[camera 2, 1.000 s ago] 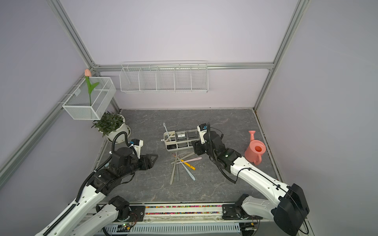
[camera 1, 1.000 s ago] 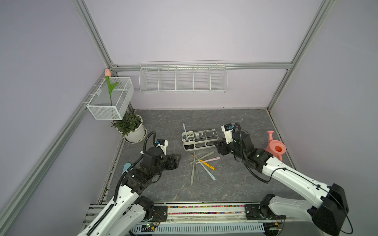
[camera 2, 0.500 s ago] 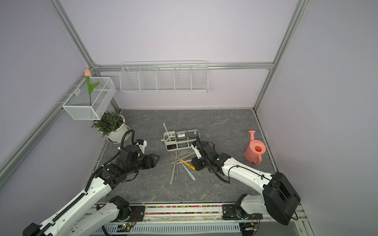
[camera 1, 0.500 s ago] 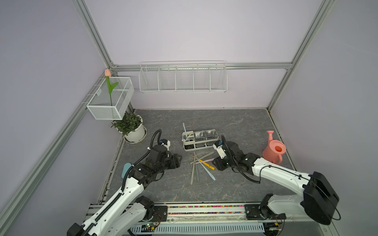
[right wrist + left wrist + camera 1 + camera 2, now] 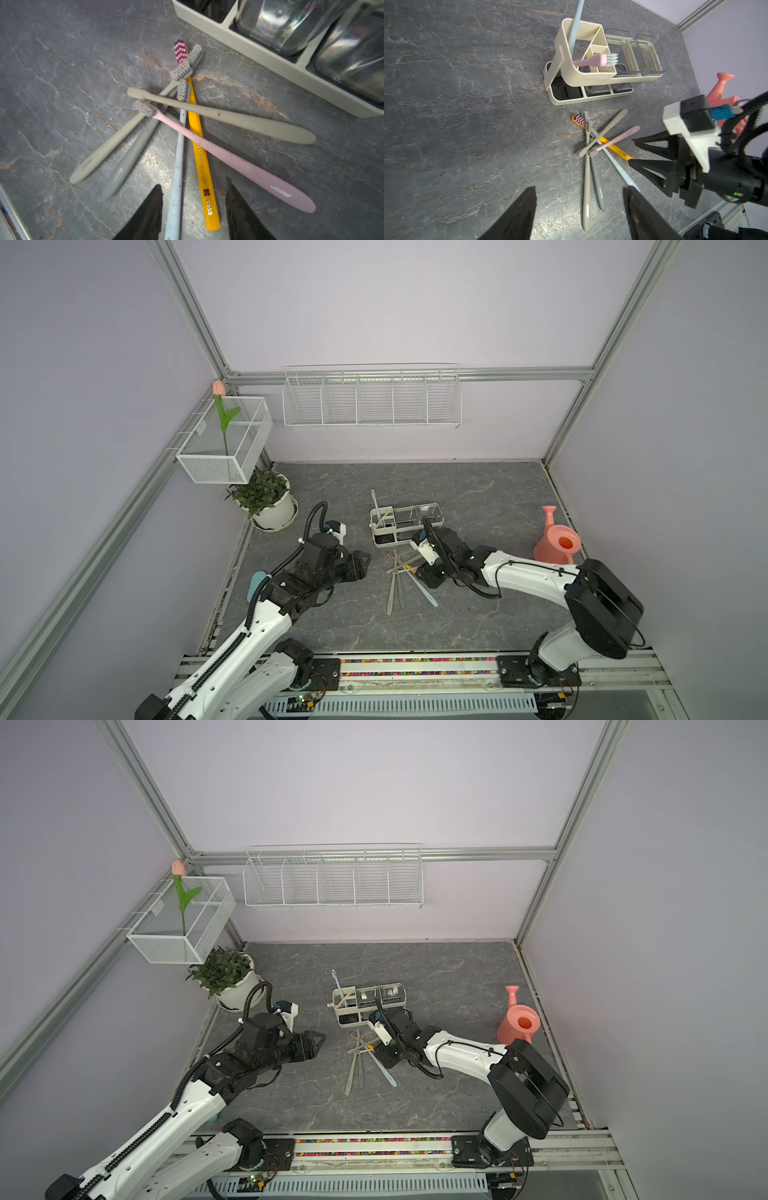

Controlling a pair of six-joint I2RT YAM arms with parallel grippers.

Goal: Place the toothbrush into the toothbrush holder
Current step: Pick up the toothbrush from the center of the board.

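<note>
The cream toothbrush holder (image 5: 405,526) (image 5: 368,1006) stands mid-floor. Its divided bin holds a light blue toothbrush (image 5: 575,25) and a pink one (image 5: 600,60); its two clear cups (image 5: 291,25) look empty. Just in front lies a crossed pile of several toothbrushes (image 5: 399,578) (image 5: 363,1058): beige, grey, pink (image 5: 239,164), yellow (image 5: 200,158) and light blue (image 5: 178,158). My right gripper (image 5: 193,185) (image 5: 428,576) is open, low over the pile, with the yellow and light blue handle ends between its jaws. My left gripper (image 5: 579,188) (image 5: 365,562) hangs open left of the pile, holding nothing.
A pink watering can (image 5: 557,539) stands at the right wall. A potted plant (image 5: 266,502) sits at the back left under a white mesh box (image 5: 224,443) holding a tulip. A white wire basket (image 5: 372,400) hangs on the back wall.
My right gripper has dropped from beside the holder's right end down to the pile on the floor. The left arm has shifted only slightly.
</note>
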